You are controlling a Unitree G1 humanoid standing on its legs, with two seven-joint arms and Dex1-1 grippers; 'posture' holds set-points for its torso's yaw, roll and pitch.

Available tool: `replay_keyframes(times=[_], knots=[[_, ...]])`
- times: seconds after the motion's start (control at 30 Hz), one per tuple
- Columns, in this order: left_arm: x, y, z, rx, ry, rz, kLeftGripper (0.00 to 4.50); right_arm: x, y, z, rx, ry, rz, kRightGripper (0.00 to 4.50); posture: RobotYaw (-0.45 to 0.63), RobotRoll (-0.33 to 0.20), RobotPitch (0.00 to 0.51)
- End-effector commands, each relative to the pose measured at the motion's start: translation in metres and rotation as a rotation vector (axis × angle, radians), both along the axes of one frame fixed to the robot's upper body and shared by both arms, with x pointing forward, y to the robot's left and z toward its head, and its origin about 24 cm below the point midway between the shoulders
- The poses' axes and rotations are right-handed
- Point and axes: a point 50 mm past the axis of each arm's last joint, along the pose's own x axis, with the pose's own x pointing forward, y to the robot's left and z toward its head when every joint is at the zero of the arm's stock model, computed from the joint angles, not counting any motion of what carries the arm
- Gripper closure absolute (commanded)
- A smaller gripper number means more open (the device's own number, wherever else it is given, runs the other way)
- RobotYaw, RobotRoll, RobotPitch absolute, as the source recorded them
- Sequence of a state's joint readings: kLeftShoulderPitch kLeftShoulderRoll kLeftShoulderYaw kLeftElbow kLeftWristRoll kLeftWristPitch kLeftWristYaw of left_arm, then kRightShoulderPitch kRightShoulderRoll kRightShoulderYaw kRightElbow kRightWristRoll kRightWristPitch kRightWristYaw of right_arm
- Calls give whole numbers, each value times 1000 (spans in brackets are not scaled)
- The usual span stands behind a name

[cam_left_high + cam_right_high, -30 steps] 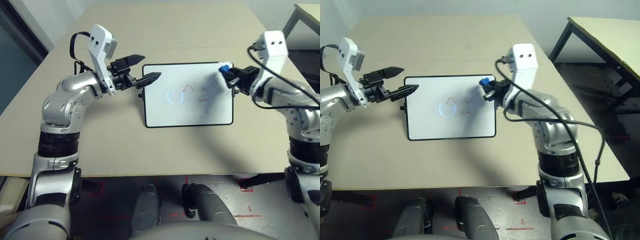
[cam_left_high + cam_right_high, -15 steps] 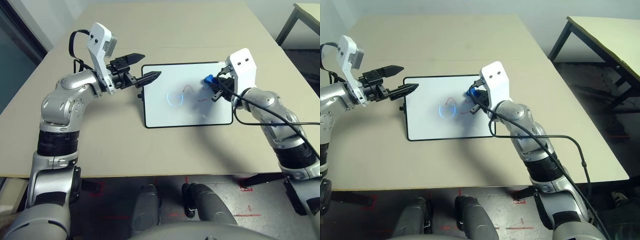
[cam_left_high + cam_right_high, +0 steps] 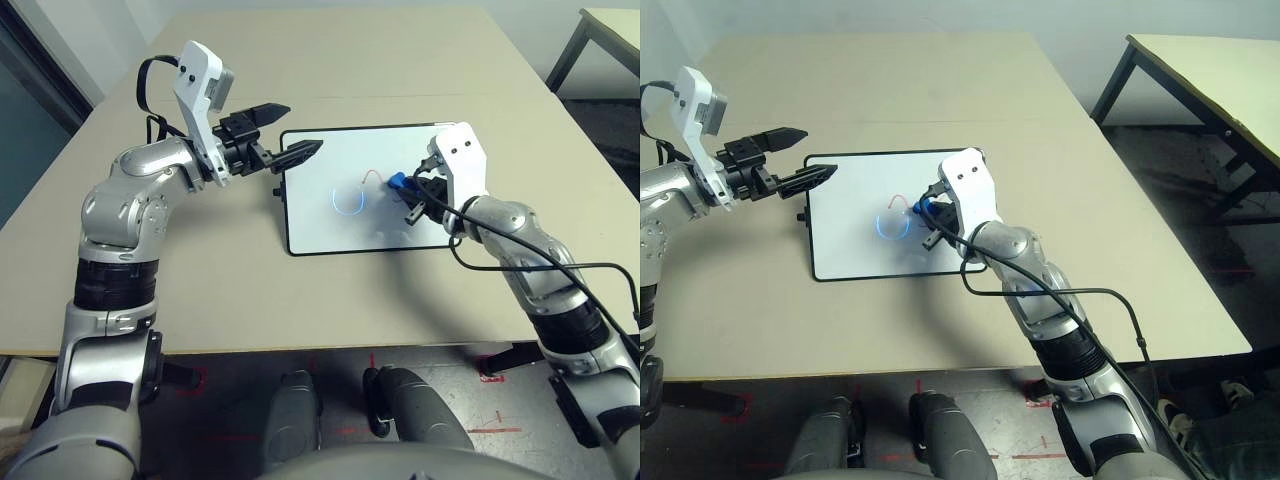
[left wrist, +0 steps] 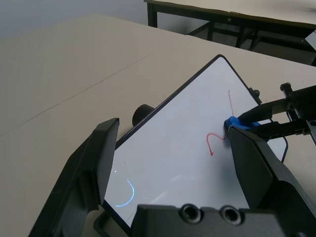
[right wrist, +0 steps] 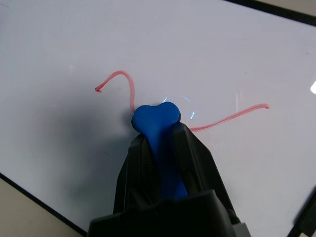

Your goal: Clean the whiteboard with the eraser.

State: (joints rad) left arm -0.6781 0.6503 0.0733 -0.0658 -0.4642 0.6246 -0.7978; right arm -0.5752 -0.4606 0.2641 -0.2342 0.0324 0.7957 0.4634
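The whiteboard [image 3: 335,232] lies flat on the table, black-framed, with a red squiggle [image 3: 372,176] and a pale blue arc [image 3: 348,200] near its middle. My right gripper [image 3: 408,196] is shut on the blue eraser [image 3: 397,182], whose end hovers just above the board just right of the squiggle. In the right wrist view the eraser [image 5: 157,118] sticks out between the fingers, with red lines [image 5: 118,79] on either side of it. My left gripper [image 3: 303,128] hovers open over the board's far left corner, holding nothing.
The board has a small black knob [image 4: 143,111] on its left side. Bare beige table [image 3: 330,50] surrounds the board on all sides. A second table [image 3: 1210,70] stands off to the right, beyond a gap of floor.
My right arm has carried the eraser from the board's far right corner leftwards to near its middle. The left arm has stayed in place.
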Motion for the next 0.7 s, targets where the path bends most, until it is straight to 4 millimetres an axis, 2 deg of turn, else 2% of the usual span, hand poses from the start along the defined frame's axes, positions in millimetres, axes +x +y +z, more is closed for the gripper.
replay_keyframes(times=[0.03,0.17,0.27,0.6,0.7], knots=[[1,-1,-2,17,7,-4,0,14,-28,12,-19,-44,-147,3901,8,0,112],[0,-1,-4,17,11,-6,0,22,-36,27,-6,-104,-197,3901,8,0,108],[0,-1,-4,17,12,-6,0,23,-35,27,-3,-100,-195,3901,9,0,107],[0,-2,-4,19,14,-7,0,-3,15,-8,77,127,-9,3902,15,0,111],[0,-2,-4,20,15,-7,0,-7,23,-14,82,168,12,3902,15,0,111]])
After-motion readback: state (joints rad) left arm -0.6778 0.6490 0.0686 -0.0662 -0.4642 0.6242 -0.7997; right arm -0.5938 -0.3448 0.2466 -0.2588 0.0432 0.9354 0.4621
